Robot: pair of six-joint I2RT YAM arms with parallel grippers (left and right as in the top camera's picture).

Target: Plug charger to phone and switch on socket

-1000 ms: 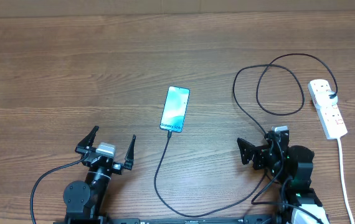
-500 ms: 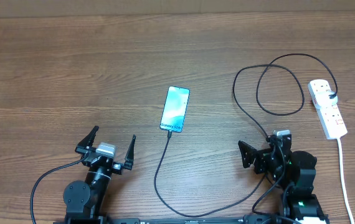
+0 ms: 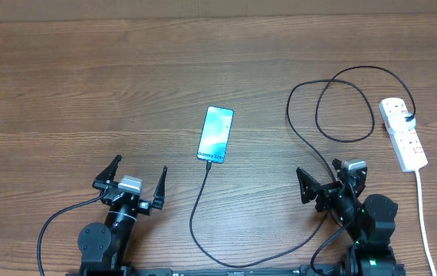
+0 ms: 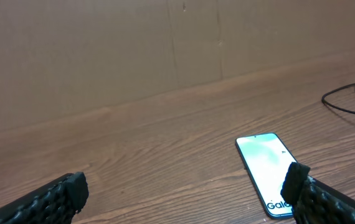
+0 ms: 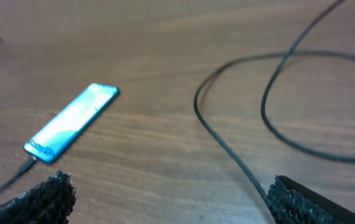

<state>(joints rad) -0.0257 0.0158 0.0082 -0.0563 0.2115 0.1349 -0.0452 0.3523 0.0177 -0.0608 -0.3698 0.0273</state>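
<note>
The phone [image 3: 215,135] lies face up mid-table, its teal screen lit, and it also shows in both wrist views [image 4: 263,168] [image 5: 71,122]. The charger [image 3: 194,211], a thin black cable, has its tip at the phone's near end, seemingly in the port. It curves along the front edge, passes the right arm and loops [image 5: 240,160] up to the socket [image 3: 403,135], a white strip with red switches at the far right. My left gripper [image 3: 138,176] [image 4: 185,182] hovers open to the phone's front left. My right gripper [image 3: 327,181] [image 5: 169,185] is open beside the cable, holding nothing.
A thick white cord [image 3: 422,218] runs from the socket down to the front right edge. The cable's big loops [image 3: 341,103] cover the table between the right arm and the socket. A brown wall [image 4: 103,50] stands behind the table.
The right arm has risen a little, its gripper still open. The left arm, phone and cable have not moved.
</note>
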